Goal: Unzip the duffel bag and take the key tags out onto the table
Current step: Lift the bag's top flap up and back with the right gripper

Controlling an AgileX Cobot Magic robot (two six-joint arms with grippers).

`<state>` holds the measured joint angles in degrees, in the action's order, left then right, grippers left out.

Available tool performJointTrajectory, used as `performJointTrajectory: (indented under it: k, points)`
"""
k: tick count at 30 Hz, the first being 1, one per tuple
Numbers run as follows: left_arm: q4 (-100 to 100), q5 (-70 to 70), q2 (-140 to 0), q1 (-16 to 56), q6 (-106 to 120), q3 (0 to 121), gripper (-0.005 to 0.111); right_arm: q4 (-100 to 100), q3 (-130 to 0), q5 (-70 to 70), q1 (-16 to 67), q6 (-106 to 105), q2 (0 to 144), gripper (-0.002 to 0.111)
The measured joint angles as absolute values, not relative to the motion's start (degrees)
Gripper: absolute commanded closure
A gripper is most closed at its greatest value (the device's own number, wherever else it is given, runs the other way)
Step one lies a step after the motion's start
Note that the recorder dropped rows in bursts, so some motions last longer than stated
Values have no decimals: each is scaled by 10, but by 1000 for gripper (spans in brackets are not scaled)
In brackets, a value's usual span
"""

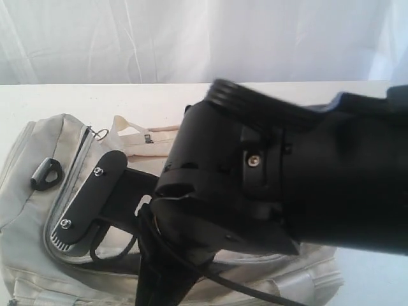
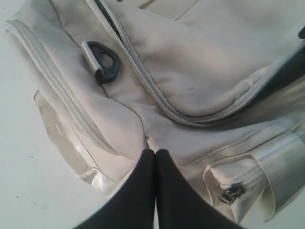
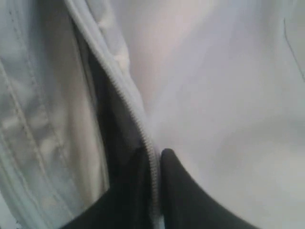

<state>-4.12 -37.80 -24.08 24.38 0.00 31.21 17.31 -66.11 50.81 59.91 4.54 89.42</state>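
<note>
Plainly, the right gripper (image 3: pixel 153 160) is nipped down narrow on the duffel bag (image 3: pixel 228 95). Its wrist view has the grey zipper teeth (image 3: pixel 136 119) running straight in between the two black fingertips. A dark strip of lining (image 3: pixel 107 129) shows just beside the teeth, ahead of the tips. The exterior view cannot show that grip (the right arm (image 1: pixel 293 185) fills most of it). It gives only the right gripper's flat camera mount in front of the bag's curved zipper, a black D-ring (image 1: pixel 46 173) just beside that mount, and the bag resting on the white table (image 1: pixel 95 99). The left gripper (image 2: pixel 155 152), seen only from its own wrist, has its fingers nearly closed, tips touching a fold of the cream fabric. Whether any cloth is caught between them I cannot tell. Near those tips sits a metal zip pull (image 2: pixel 231 194) on a side pocket, and farther ahead is the D-ring (image 2: pixel 102 59).
</note>
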Motion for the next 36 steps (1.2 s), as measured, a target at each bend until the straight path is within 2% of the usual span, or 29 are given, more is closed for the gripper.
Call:
performJointTrajectory:
  k: [8, 13, 25, 34, 36]
  points:
    - [-41, -377, -237, 244, -3, 312, 107, 308, -731, 491, 592, 80, 895, 108]
    - [-41, -376, -237, 244, -7, 312, 107, 342, -776, 451, 529, 94, 907, 108]
    - [-41, -375, -237, 244, -12, 312, 107, 193, -838, 334, 354, -9, 968, 108]
    - [-41, -371, -237, 244, -14, 312, 107, 177, -922, 339, 291, -72, 1058, 108]
    - [-41, -371, -237, 244, -14, 312, 107, 174, -939, 340, 281, -76, 1075, 104]
